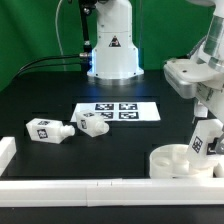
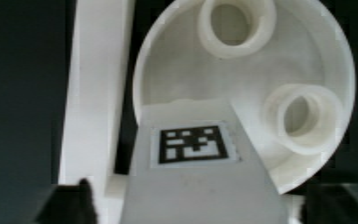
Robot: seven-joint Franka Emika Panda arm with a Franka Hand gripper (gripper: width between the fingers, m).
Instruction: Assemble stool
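With the gripper (image 2: 197, 205) closing on 1 tagged leg (image 2: 194, 148) between its jaws, upright on the round seat (image 1: 172, 160) at the exterior view's right, over what we judge its 3rd socket, we next need a straight, firm twist home, while 2 more legs (image 1: 47, 129) lie well apart.

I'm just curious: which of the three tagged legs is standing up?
The leg in the pincer, upright at the seat; the other two legs lie on the table.
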